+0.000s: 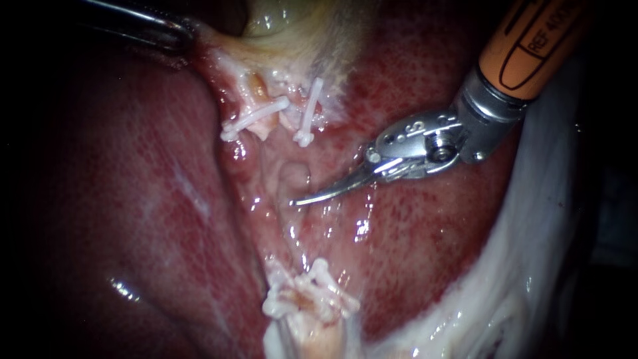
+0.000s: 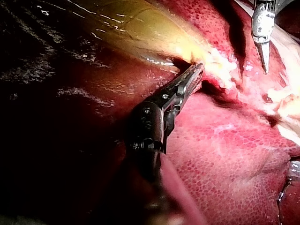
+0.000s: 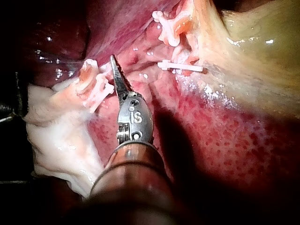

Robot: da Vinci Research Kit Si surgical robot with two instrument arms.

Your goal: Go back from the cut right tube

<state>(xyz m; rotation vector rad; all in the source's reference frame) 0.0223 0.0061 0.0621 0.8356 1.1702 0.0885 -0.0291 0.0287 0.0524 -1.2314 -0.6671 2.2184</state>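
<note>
Two instruments: left (image 2: 199, 69) on gallbladder (image 2: 140, 28), right (image 1: 299, 200) near clips (image 1: 256, 118)

This is a surgical work site, seen from very close: wet red liver (image 1: 133, 199) and the pale yellow gallbladder (image 2: 140, 28) fill every view. White clips (image 1: 256, 118) sit across cut tube stumps (image 1: 258, 85), and two slender metal instruments (the left instrument (image 2: 194, 70), and the right instrument (image 1: 302, 199) with an orange shaft) reach over the tissue.

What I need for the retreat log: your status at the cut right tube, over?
Left instrument pincer shut on gallbladder. Right instrument pincer shut, empty, tip between the clipped stumps. Clip on right tube in place. Nothing blocks withdrawal.
</note>
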